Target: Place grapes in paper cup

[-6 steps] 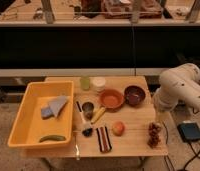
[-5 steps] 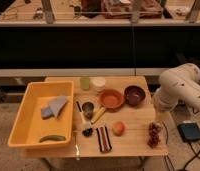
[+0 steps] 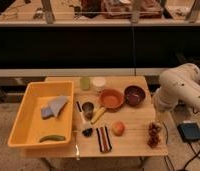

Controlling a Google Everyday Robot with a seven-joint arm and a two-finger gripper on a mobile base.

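Note:
The grapes (image 3: pixel 154 134), a dark reddish-purple bunch, lie on the wooden table (image 3: pixel 133 142) near its front right corner. The paper cup (image 3: pixel 98 83), short and white, stands upright at the table's back edge beside a pale green cup (image 3: pixel 85 83). My white arm (image 3: pixel 180 89) reaches in from the right. Its gripper (image 3: pixel 162 114) hangs at the table's right edge, a little above and behind the grapes and apart from them. Nothing shows in its grasp.
A yellow bin (image 3: pixel 23 120) holding a grey cloth and a green item fills the left. An orange bowl (image 3: pixel 112 99), a dark brown bowl (image 3: pixel 134 94), a metal cup (image 3: pixel 88 109), a peach-coloured fruit (image 3: pixel 118 128) and a dark striped packet (image 3: pixel 103 138) stand between grapes and cup.

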